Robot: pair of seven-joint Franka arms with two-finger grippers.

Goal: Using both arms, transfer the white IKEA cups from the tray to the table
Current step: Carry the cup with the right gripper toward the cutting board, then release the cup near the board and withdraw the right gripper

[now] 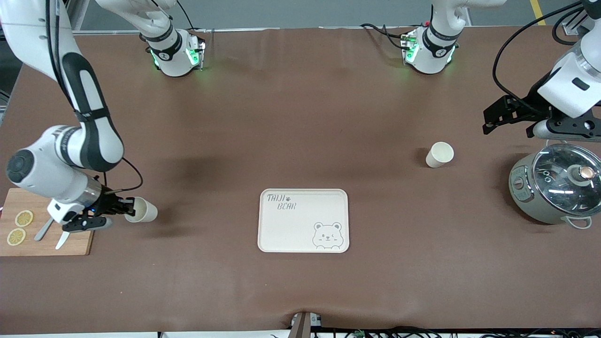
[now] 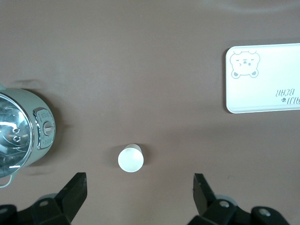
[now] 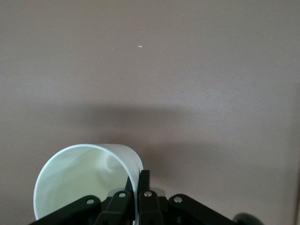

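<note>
Two white IKEA cups are in play. One cup is gripped by its rim wall in the right end effector, one finger inside the mouth and one outside, pinched narrow on the wall; the cup is tipped on its side, mouth toward the end effector, low over the brown counter just beside the wooden cutting board at the right arm's end. In the right wrist view the same cup shows its open mouth and pale inside, with the black fingers closed together on its wall. The other cup stands on the counter toward the left arm's end, apart from everything, farther from the front camera than the bear-printed tray and beside the grey-green pot with its glass lid. The left end effector hangs in the air above the counter close to the pot, fingers spread wide and holding nothing; its wrist view shows the free cup on the counter between the two spread fingertips, the pot and the tray off to either edge. On the cutting board lie two lemon slices and a pair of utensils.
</note>
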